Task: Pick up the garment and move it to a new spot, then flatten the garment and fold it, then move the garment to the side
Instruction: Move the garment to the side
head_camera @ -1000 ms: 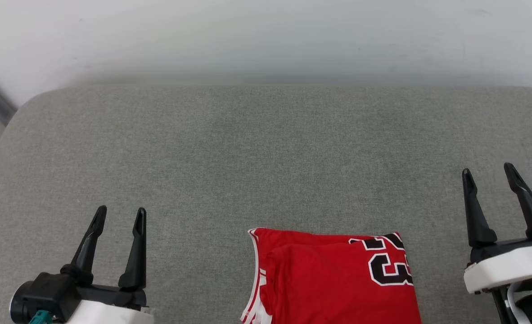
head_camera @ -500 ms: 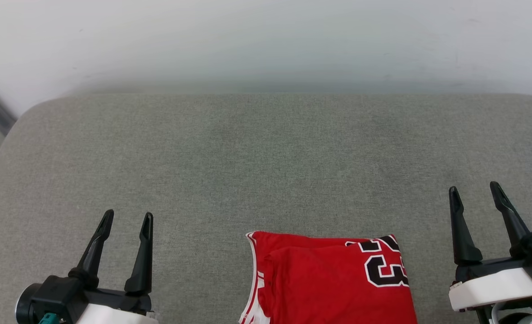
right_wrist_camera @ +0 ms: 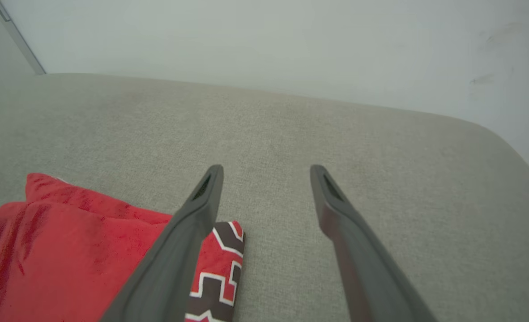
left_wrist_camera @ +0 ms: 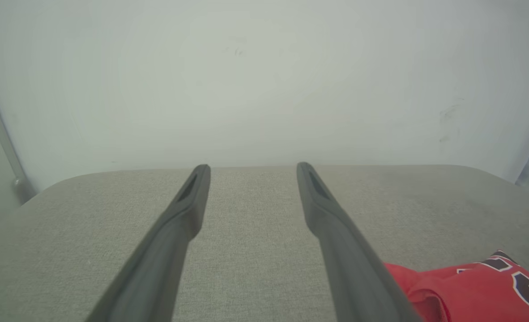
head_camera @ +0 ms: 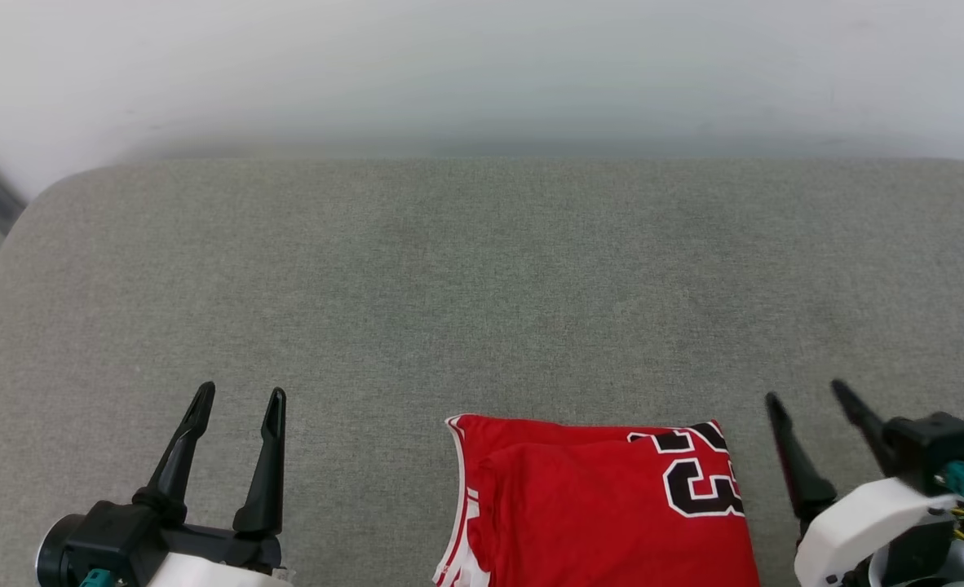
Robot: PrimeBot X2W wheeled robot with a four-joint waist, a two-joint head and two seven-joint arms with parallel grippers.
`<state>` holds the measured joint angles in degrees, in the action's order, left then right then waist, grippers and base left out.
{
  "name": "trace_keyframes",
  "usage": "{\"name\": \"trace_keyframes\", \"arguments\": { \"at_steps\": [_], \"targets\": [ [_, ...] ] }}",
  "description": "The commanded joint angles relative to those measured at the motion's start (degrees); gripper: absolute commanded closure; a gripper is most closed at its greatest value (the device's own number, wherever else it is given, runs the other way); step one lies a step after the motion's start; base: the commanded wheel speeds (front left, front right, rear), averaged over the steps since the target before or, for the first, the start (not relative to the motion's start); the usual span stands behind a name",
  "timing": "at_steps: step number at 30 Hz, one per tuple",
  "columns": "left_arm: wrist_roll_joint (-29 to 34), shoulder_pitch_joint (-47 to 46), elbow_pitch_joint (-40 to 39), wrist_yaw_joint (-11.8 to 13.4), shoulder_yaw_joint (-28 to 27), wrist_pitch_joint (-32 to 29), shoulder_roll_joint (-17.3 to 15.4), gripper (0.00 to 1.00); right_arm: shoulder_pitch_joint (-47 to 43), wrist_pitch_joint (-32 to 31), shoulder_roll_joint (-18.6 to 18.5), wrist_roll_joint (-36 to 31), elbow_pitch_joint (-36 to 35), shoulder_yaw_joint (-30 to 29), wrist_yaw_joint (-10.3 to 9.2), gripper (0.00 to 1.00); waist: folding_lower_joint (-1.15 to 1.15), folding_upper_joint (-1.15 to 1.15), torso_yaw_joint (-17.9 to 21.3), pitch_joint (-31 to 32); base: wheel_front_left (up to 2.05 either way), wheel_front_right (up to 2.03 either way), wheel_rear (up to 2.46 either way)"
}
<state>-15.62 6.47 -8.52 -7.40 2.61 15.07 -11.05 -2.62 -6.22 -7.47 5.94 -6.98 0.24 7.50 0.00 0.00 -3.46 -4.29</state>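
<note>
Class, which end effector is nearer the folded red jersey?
Right. The right end effector sits close beside the jersey, off its right edge; the left end effector stands farther off to its left, across bare grey surface.

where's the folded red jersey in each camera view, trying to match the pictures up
Head view: folded red jersey at bottom centre, cut by the bottom edge, between left tool and right tool.
Left wrist view: jersey in lower right corner.
Right wrist view: jersey at lower left, partly behind a finger.
Shared landmark: the black white-outlined number at the jersey's corner, on the grey fabric surface.
</note>
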Motion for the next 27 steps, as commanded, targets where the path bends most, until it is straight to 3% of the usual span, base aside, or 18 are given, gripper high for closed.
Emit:
{"name": "trace_keyframes", "arguments": {
  "at_steps": [1,5,11,18,27],
  "targets": [
    [0.33,-0.48,0.15,-0.08,-0.02,0.12,-0.19,0.00,-0.69,-4.62,-1.25,1.53,-0.53,1.14,-0.02,0.00,0.00,0.00,-0.01,-0.30,0.00,0.00,0.00],
    [0.36,-1.07,0.15,-0.08,0.20,0.12,-0.39,0.00,-1.49,-18.05,-3.38,6.03,-2.06,3.59,-0.01,0.00,0.00,0.00,-0.14,-1.15,0.00,0.00,0.00],
    [0.43,-2.53,0.51,-0.08,1.51,0.12,-0.88,0.00,-1.66,-34.49,-1.65,9.27,-3.29,2.27,-0.02,0.00,0.00,0.00,-1.23,-3.10,0.00,0.00,0.00],
    [0.46,-3.90,1.16,-0.08,2.76,0.12,-1.32,0.00,-1.29,-40.63,1.85,9.48,-0.69,0.21,-0.02,0.00,0.00,0.00,-3.95,-5.11,0.00,0.00,0.00],
    [1.32,-5.35,2.00,-0.08,3.93,0.12,-1.61,0.00,-0.21,-40.35,3.27,7.02,7.14,2.36,0.01,0.00,0.00,0.00,-6.35,-7.01,0.00,0.00,0.00]
  ]
}}
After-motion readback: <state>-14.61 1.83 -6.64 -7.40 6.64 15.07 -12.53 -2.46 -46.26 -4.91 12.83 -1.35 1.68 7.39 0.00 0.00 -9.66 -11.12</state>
